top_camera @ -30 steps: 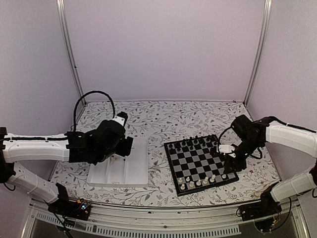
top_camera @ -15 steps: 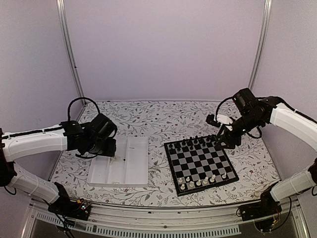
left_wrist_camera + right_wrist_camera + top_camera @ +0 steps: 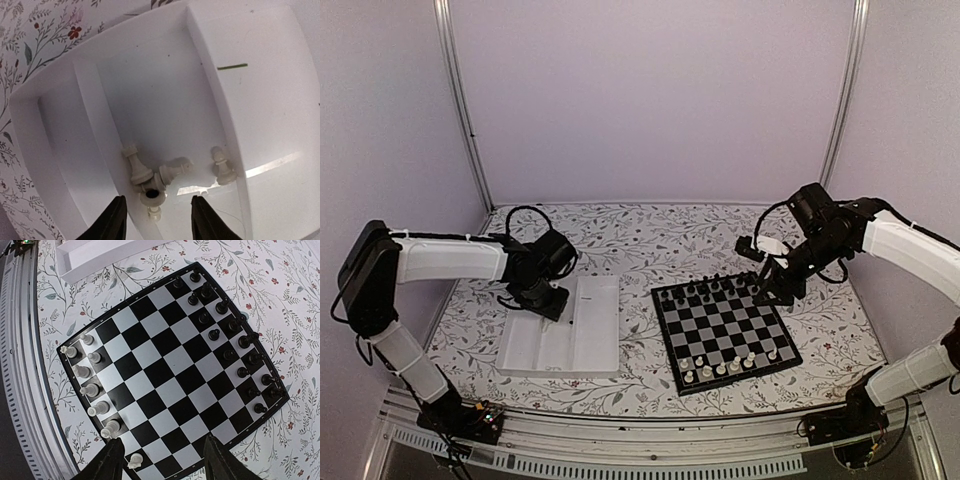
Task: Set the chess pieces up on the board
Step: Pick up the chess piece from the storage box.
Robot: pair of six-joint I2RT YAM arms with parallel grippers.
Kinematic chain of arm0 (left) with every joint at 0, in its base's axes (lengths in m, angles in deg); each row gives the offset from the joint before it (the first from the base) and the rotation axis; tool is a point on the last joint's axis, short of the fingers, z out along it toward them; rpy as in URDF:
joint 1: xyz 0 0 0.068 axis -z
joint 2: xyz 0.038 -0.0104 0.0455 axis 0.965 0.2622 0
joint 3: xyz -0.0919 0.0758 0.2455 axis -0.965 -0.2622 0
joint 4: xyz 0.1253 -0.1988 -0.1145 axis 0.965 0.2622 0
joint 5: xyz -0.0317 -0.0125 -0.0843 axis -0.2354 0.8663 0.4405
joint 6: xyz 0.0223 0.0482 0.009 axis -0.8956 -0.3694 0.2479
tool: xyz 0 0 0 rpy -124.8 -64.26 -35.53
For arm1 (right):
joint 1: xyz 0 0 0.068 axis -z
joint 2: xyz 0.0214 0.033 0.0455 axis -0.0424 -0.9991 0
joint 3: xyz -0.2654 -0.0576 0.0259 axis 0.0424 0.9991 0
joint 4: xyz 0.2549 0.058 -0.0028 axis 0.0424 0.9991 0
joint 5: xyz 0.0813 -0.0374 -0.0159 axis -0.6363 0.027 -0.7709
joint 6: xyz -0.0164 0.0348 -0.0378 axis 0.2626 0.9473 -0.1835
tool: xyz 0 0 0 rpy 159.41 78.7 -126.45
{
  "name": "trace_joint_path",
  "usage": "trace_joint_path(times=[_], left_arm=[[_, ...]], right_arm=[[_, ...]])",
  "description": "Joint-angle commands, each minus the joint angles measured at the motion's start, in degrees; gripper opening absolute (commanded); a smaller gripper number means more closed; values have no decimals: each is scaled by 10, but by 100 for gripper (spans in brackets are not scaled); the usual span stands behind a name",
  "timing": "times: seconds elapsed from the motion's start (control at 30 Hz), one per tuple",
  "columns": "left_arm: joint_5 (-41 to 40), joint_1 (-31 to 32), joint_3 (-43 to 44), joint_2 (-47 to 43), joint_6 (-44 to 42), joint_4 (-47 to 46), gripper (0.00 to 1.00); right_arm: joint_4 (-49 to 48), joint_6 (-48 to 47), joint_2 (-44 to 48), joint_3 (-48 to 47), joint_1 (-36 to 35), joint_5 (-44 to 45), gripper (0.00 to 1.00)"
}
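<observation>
Floral-printed counter (image 3: 650,235), carrying two items. Item one: small square chessboard (image 3: 720,325) with black and grey-white checks and a black border, lying on the right half of the counter, toward its near edge. Small black chess pieces (image 3: 230,325) are standing in two rows along the chessboard's far side. Small cream-white chess pieces (image 3: 90,390), fewer than the black, are standing along its near side. The middle squares are showing bare. Item two: white plastic compartment tray (image 3: 590,330), rectangular, lying on the left half of the counter, well apart from the chessboard. A few loose cream-white pieces (image 3: 150,175) are clustering in one compartment around the middle of the tray's length, some leaning or tipped over. The left end effector (image 3: 157,220) is hovering directly above this cluster, fingers spread and pinching nothing. The right end effector (image 3: 162,460) is hanging above the far right corner of the chessboard, fingers likewise spread and holding nothing.
</observation>
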Motion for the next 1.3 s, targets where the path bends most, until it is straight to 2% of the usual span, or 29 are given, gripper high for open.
trace_joint_path(times=[0.0,0.13,0.3,0.57,0.87,1.03,1.27], left_arm=[[27,-16,40,34,-101,-9,47],[56,-24,62,64,-136,0,42],[54,-27,76,83,-139,28,37],[47,-28,68,105,-153,55,37],[74,-28,82,131,-158,87,22],[81,-27,82,119,-145,104,13],[91,-26,62,40,-132,84,9]], right_arm=[[2,1,9,4,1,-14,57],[0,4,4,5,1,-19,57],[1,7,2,10,1,-23,57],[-4,10,8,25,1,-30,57],[-2,15,8,28,1,-41,56],[-1,19,6,21,0,-47,56],[-7,31,-7,-6,0,-83,55]])
